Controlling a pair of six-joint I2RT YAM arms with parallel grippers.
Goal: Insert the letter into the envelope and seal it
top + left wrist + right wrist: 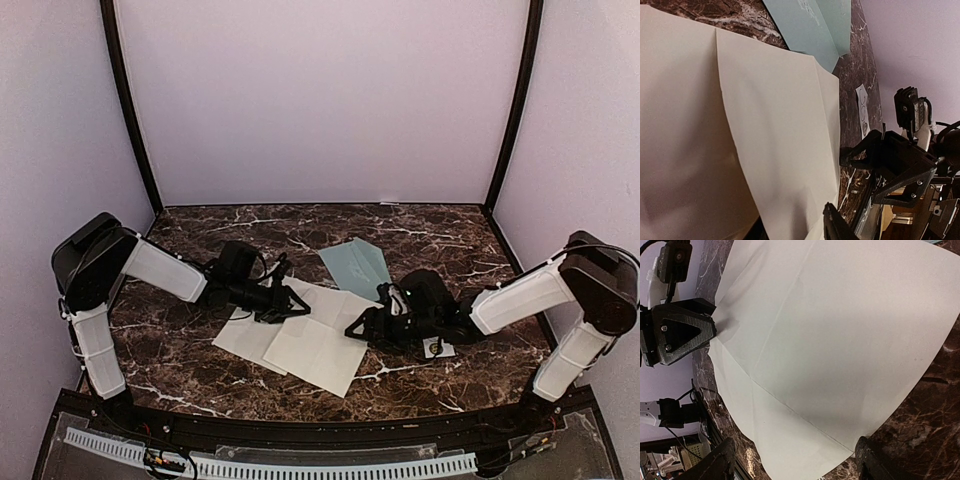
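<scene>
The letter [310,340], a creased off-white sheet, lies at the table's middle, bowed up along a fold [765,125]. The pale blue-green envelope [355,265] rests just behind it, its flap on the right. My left gripper [283,300] reaches in from the left. Its jaws stand apart with the letter's near edge between them [792,230], and one dark fingertip [835,225] shows beside the paper. My right gripper [362,325] is open at the letter's right side, and its fingers [872,460] straddle a corner of the sheet [840,365] without touching it.
A small white strip with circles [437,347] lies under the right arm, also seen in the left wrist view [863,107]. Dark marble tabletop [200,370] surrounds the paper. Pale walls and black corner posts [130,110] enclose the table.
</scene>
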